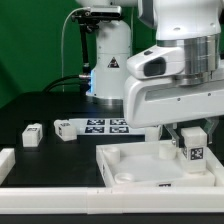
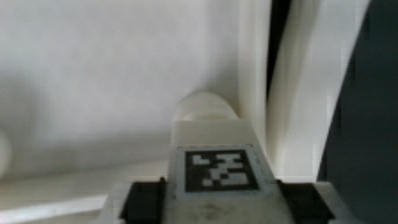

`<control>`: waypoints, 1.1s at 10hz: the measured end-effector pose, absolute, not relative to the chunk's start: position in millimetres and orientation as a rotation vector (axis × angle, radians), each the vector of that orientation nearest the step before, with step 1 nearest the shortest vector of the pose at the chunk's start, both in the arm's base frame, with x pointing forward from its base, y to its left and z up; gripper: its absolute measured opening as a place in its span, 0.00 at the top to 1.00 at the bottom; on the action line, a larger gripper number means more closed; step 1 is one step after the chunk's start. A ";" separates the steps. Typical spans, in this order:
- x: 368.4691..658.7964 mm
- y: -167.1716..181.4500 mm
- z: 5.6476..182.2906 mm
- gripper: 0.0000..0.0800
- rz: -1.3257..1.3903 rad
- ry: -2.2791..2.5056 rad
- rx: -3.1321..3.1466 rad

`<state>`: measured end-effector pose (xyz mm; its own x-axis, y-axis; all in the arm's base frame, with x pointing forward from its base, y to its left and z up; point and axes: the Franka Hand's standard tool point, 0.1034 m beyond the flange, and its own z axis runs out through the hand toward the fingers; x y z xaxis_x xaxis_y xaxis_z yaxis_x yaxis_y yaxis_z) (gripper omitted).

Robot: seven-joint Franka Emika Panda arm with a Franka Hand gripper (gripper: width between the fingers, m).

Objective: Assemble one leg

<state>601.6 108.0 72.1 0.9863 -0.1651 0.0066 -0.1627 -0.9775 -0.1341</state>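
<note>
My gripper (image 1: pixel 190 147) is shut on a leg (image 1: pixel 192 143), a stubby white block-peg with a black-and-white tag, and holds it on the right part of the big white tray-like part (image 1: pixel 125 172). In the wrist view the leg (image 2: pixel 217 150) sits between my dark fingers (image 2: pixel 150 200), its end on the round socket in the tray's corner beside a raised rim (image 2: pixel 302 90). Another leg (image 1: pixel 33 135) lies on the black table at the exterior view's left, and one more leg (image 1: pixel 65 128) lies near the marker board.
The marker board (image 1: pixel 105 126) lies behind the tray. A white rail (image 1: pixel 50 193) runs along the front edge, with a short white block (image 1: pixel 5 160) at the exterior view's left. The arm's base (image 1: pixel 108 60) stands at the back.
</note>
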 end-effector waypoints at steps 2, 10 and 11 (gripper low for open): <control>604.4 112.0 71.8 0.64 -0.075 0.684 -2.912; 604.3 122.9 70.3 0.64 0.023 1.661 -2.432; 604.3 123.1 70.3 0.64 0.020 1.636 -2.448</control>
